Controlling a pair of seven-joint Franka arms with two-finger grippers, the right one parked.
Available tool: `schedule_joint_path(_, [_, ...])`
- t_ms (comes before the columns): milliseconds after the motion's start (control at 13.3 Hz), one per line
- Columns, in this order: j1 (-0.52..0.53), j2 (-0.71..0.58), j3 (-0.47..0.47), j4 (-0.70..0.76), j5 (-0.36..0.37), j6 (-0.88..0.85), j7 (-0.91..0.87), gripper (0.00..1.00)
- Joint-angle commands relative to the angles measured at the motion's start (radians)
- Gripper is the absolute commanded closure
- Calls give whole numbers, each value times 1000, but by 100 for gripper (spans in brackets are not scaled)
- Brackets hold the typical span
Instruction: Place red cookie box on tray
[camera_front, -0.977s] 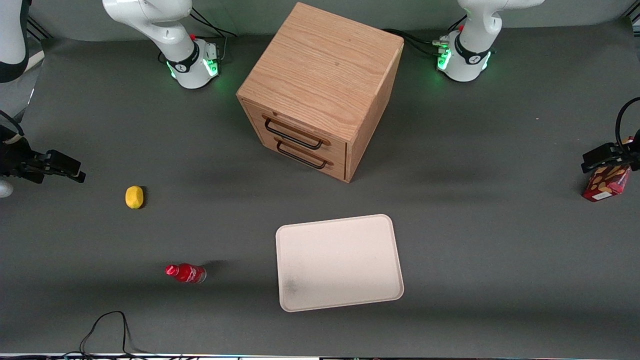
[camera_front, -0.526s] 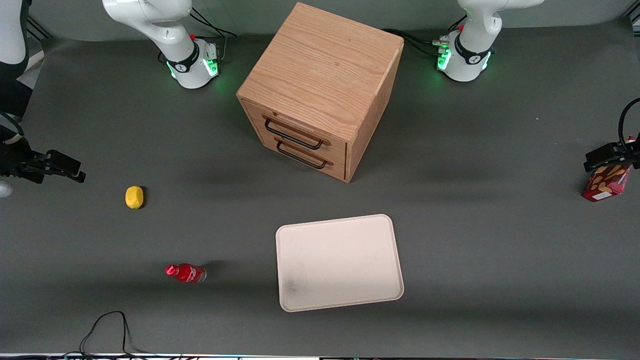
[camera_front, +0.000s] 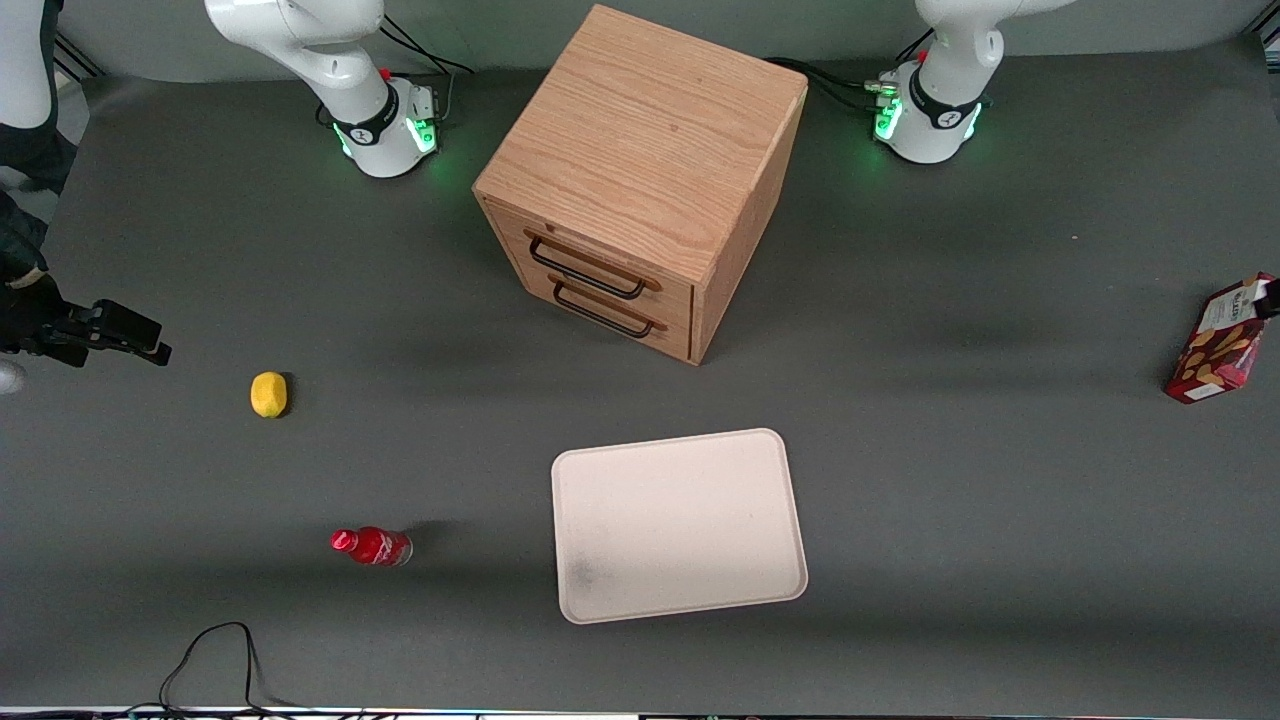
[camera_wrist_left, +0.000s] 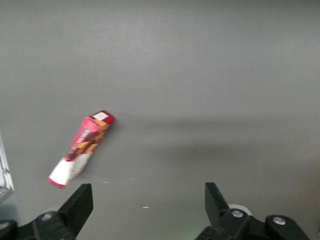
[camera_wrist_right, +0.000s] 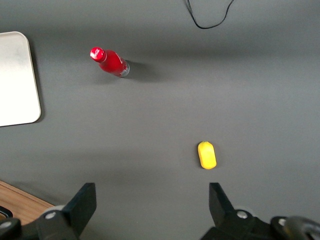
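— Dark-red cardboard with tan cookie pictures: the red cookie box (camera_front: 1221, 341), lying at an angle on the grey surface (camera_front: 950, 480) at the working arm's end, right at the edge of the front view. Not on the tray (camera_front: 678, 525), and well apart from it.

— And the claw (camera_wrist_left: 146, 200)?

— Hanging above the surface with fingers (camera_wrist_left: 79, 202) spread wide, nothing between them. Seen from the wrist camera, sits off to one side of the box rather than over it. No contact at all.

— So which step?

— Reach and grasp, by the look of it. Nothing picked up yet; carrying and placing both not yet done.

— Next move?

— Probably centring over the box, turning the wrist so the fingers straddle the slim sides, then coming down and closing. Worth some care: narrow, flat-lying box, likely to shift if nudged by one finger first.

— Anything in the way?

— Wooden drawer cabinet (camera_front: 640, 180) lies farther from the front camera than the tray; likely clear of the carrying path.
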Motion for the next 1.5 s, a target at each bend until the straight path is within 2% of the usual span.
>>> schedule_joint_path(0, [97, 31, -7, 20, 4, 4, 263, 0])
schedule_joint_path(225, [166, 30, -7, -14, 64, 34, 420, 0])
schedule_joint_path(451, [256, -39, -7, -161, 64, 165, 576, 0])
schedule_joint_path(676, [303, -38, -7, -195, 64, 204, 696, 0])
schedule_joint_path(977, [319, -21, -8, -282, 62, 349, 752, 0])
schedule_joint_path(1277, [327, 88, -8, -298, 33, 471, 760, 0])
schedule_joint_path(1428, [338, 94, -8, -366, 32, 571, 760, 0])
